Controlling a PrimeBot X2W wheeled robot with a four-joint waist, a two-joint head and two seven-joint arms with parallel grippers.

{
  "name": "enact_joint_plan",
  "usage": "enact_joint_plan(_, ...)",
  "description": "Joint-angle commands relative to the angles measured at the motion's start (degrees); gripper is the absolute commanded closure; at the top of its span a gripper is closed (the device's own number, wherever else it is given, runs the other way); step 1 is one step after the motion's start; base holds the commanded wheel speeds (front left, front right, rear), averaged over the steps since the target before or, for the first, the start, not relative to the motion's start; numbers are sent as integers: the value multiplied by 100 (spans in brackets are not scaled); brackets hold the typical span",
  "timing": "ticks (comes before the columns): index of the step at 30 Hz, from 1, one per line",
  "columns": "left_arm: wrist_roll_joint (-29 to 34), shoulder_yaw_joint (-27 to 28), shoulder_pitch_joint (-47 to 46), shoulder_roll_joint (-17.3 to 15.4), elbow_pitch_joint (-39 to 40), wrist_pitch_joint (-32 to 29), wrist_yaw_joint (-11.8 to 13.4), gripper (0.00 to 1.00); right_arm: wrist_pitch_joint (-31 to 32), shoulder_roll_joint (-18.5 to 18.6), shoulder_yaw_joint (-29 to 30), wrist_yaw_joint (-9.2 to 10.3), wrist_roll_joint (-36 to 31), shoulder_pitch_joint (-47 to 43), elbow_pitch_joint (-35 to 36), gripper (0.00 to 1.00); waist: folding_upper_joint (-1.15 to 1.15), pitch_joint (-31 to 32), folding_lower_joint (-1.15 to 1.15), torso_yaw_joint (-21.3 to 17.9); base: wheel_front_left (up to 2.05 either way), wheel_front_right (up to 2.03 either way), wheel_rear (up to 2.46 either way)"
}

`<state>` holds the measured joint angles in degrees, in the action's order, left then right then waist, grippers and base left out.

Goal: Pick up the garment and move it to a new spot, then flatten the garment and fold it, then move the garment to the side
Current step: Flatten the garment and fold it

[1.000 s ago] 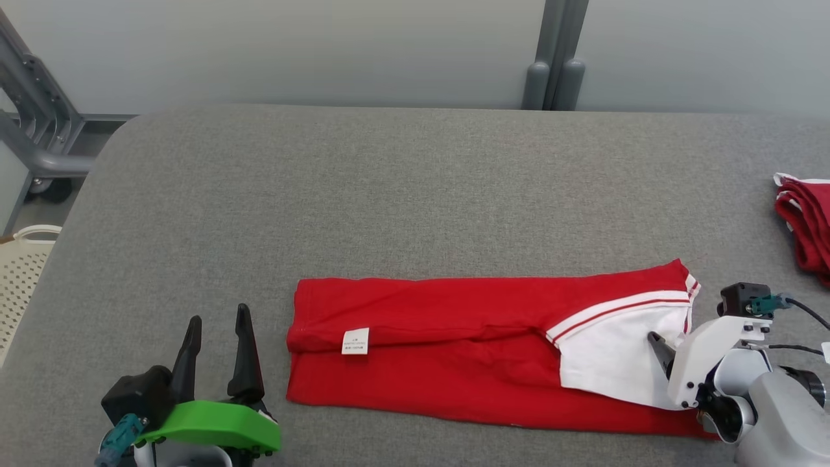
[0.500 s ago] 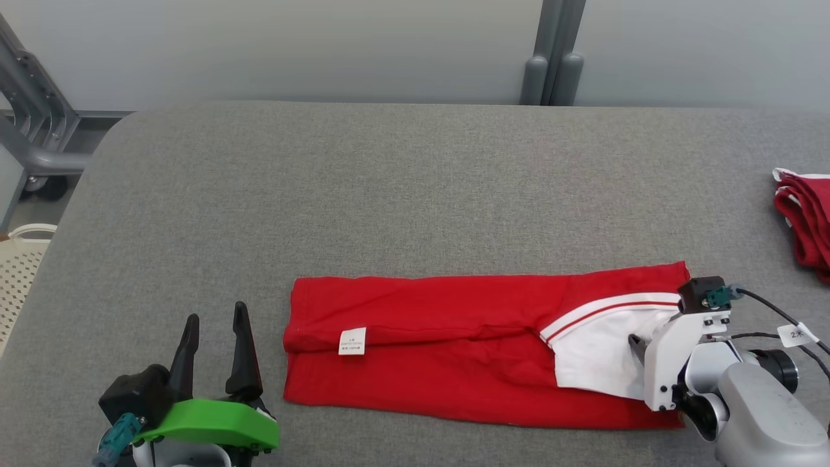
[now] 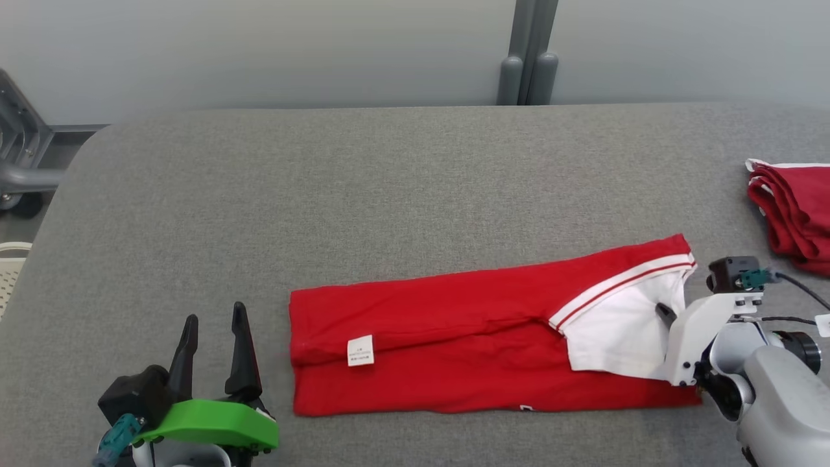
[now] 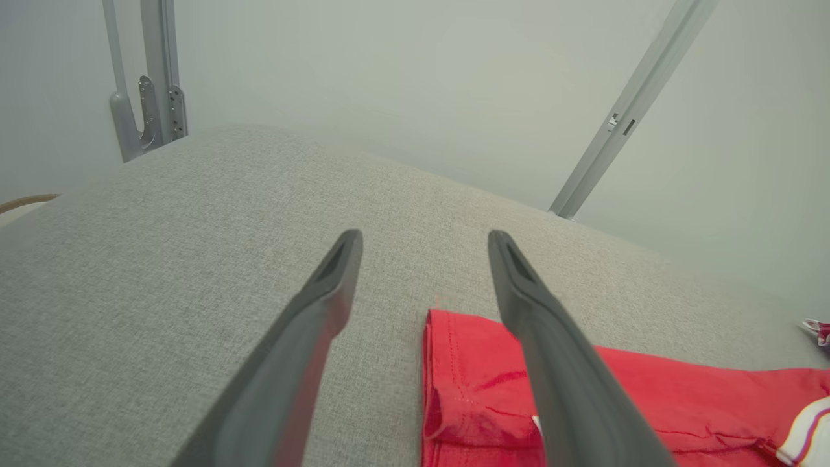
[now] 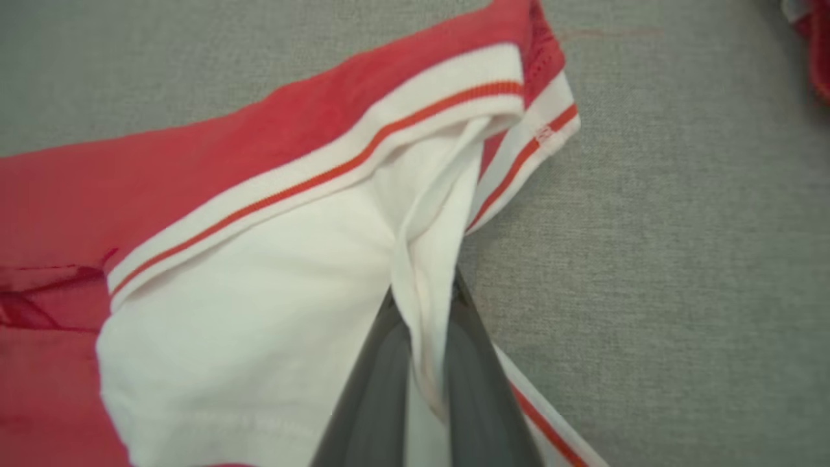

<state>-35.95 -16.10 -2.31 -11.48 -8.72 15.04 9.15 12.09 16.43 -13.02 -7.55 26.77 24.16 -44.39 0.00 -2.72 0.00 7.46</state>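
Note:
The garment [image 3: 454, 337] is a red shirt with white, red-striped trim, folded into a long strip on the grey table [image 3: 389, 181]. Its right end is lifted a little and angled toward the back. My right gripper [image 3: 664, 312] is shut on the garment's white part [image 5: 292, 272]; in the right wrist view a pinched ridge of white cloth [image 5: 425, 272] rises between the two dark fingers [image 5: 376, 383]. My left gripper [image 3: 214, 331] stands open at the lower left, just left of the garment's left end [image 4: 454, 383], touching nothing.
A second red and white garment [image 3: 791, 214] lies bunched at the table's right edge. A grey post [image 3: 525, 58] stands behind the table, a grey frame [image 3: 19, 155] and a pale basket [image 3: 8, 272] off the left edge.
My right gripper has closed on the white cloth. The garment's right end has been drawn up and toward the back. The camera has shifted slightly; the left gripper stays open.

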Motion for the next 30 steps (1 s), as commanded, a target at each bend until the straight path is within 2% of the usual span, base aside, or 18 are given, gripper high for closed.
enact_joint_plan(1,30,24,29,15,14,13,-18,0,-19,118,68,12,72,15,97,100,0,22,0,-103,0,0,0)
enact_joint_plan(6,50,24,40,46,46,14,-42,0,46,520,328,12,214,-149,474,100,0,38,0,-316,0,0,0)
enact_joint_plan(7,67,21,33,56,59,14,-39,0,95,701,483,11,206,-199,583,100,0,37,0,-394,0,0,0)
enact_joint_plan(11,86,20,10,60,77,13,-55,0,218,929,808,11,134,-296,811,100,0,28,0,-519,0,0,0)
enact_joint_plan(17,94,13,-5,66,51,14,-60,0,515,659,946,8,267,-484,1485,100,0,32,0,-652,0,0,0)
enact_joint_plan(30,88,-60,-19,57,6,7,-88,0,1223,208,472,6,407,-1050,3492,100,0,136,0,-637,0,0,0)
